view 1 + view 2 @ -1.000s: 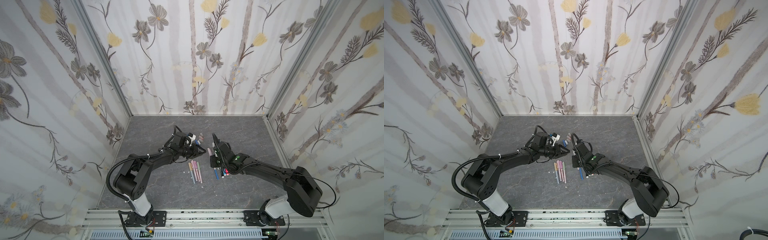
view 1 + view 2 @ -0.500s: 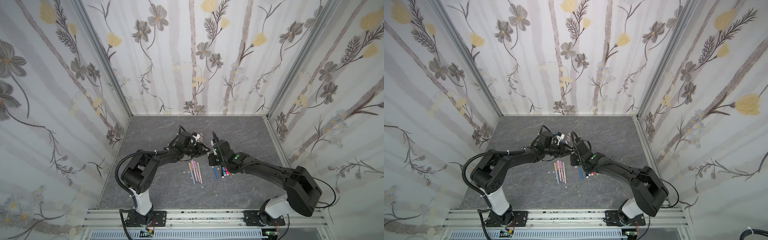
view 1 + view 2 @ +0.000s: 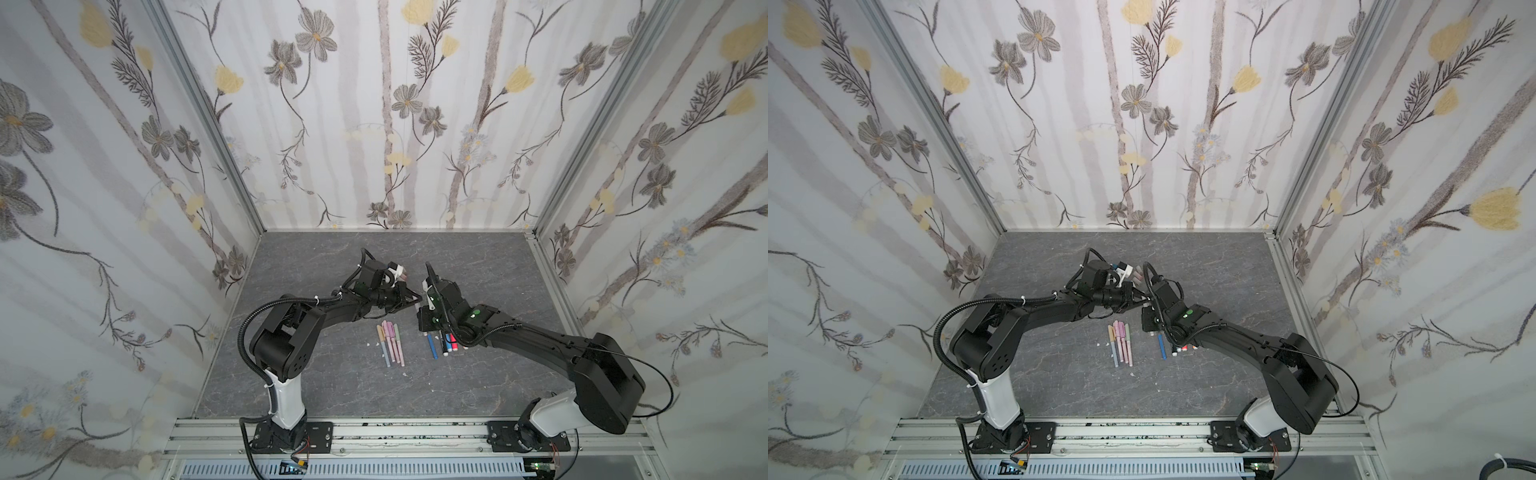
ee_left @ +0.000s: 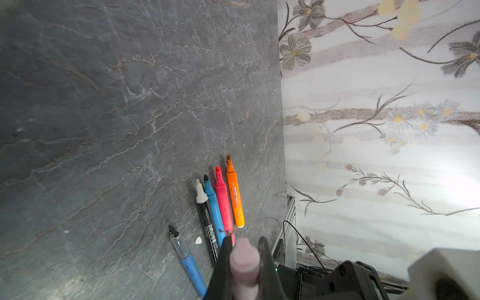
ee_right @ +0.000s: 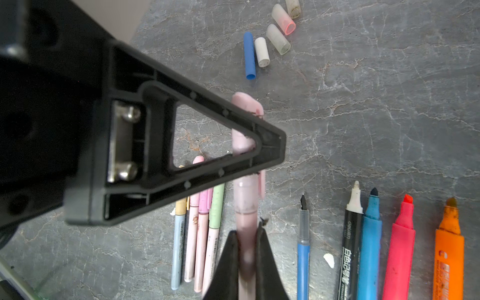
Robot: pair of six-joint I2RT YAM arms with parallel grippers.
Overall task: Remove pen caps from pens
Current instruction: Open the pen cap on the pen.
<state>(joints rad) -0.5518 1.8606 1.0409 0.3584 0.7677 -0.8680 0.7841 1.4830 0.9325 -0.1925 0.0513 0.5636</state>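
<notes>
The grey, stone-veined tabletop (image 5: 363, 117) carries three clusters. Beyond the jaw tips of the right gripper (image 5: 246, 230) lie loose caps: a blue cap (image 5: 249, 55), a white cap (image 5: 261, 52), two cloudy clear caps (image 5: 278, 39) and a tan cap (image 5: 293, 7). To the robot's left of those jaws lies a tight bundle of thin pastel pens (image 5: 197, 233). To their right, side by side and uncapped, lie a slim blue pen (image 5: 303, 249), a black marker (image 5: 349, 241), a blue marker (image 5: 371, 246), a red-pink marker (image 5: 401, 246) and an orange marker (image 5: 449, 249). A white speck (image 5: 329, 259) lies among them.
</notes>
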